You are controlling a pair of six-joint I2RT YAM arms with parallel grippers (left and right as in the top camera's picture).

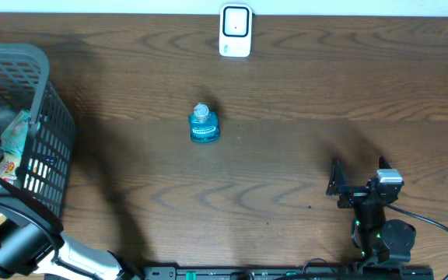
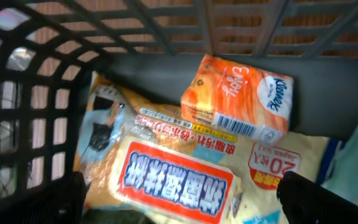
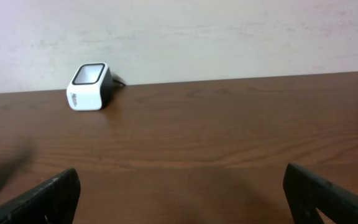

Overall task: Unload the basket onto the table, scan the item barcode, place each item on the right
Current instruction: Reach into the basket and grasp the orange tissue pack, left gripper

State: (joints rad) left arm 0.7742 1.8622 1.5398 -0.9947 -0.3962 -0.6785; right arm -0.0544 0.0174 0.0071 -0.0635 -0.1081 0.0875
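We hold our left gripper (image 2: 182,198) inside the dark grey plastic lattice basket (image 1: 49,117), fingers spread wide with nothing between them. Just ahead lies the orange soft-wrapped Kleenex tissue pack (image 2: 235,99), resting on a flat yellow-and-red printed packet (image 2: 173,177) close to the basket's far wall. We judge this pack to be the item to take, since its black-and-white barcode strip (image 2: 238,127) faces up along the near edge.

To do this well, we should come down straight, clear of the lattice walls, and close across the pack's two short ends, so that neither finger covers the strip. The wrap looks soft, so a gentle squeeze should do. We should also watch that we do not catch the packet beneath.

The small white box-shaped scanner (image 1: 235,31) sits at the far edge of the brown wooden table (image 1: 302,117), and a small blue bottle (image 1: 203,126) stands mid-table, so we should carry high. Our right gripper (image 3: 179,193) rests spread and empty, well apart from the scanner.
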